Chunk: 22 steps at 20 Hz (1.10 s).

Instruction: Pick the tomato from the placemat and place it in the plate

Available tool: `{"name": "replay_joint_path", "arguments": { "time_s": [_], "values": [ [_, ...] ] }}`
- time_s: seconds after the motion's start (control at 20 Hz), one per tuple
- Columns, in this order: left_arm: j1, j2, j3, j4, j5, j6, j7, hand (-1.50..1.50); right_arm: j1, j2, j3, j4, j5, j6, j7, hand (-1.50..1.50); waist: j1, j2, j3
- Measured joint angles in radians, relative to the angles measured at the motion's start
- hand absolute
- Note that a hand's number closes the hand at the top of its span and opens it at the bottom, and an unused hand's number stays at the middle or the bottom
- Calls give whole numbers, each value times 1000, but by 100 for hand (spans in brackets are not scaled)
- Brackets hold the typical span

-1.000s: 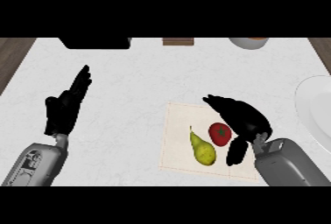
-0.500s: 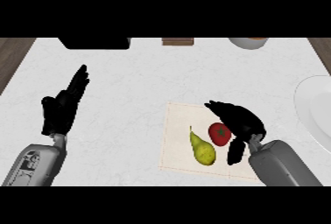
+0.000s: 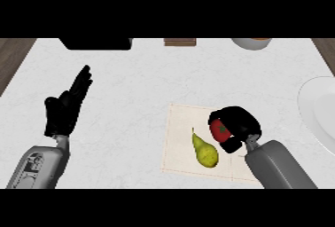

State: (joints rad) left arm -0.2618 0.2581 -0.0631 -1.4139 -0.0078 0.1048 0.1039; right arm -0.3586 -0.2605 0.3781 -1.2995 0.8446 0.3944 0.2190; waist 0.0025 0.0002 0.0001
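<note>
Right hand: fingers curled round tomato, over placemat. Pear: just left of that hand. Left hand: spread.

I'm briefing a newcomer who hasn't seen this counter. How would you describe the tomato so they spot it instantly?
Find the pale placemat on the white counter, right of centre. Of the two things there, the tomato is the round red one the right hand curls round, not the long yellow-green pear.
</note>
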Motion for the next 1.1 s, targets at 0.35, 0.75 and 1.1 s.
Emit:
{"name": "replay_joint_path", "arguments": {
  "time_s": [0.35, 0.75, 1.1],
  "values": [
    [1, -30, 20, -5, -32, -19, 0, 0, -16, 16, -59, 66, 66, -71, -104, 150, -1, 0, 0],
    [25, -13, 68, 6, -28, -20, -9, 0, 80, -234, -285, 42, -2, -141, -280, 150, -61, -5, 4],
    [60, -6, 98, 1, -20, -2, -15, 0, 137, -520, -613, 160, -167, -217, -548, 150, -122, -10, 13]
  ]
}}
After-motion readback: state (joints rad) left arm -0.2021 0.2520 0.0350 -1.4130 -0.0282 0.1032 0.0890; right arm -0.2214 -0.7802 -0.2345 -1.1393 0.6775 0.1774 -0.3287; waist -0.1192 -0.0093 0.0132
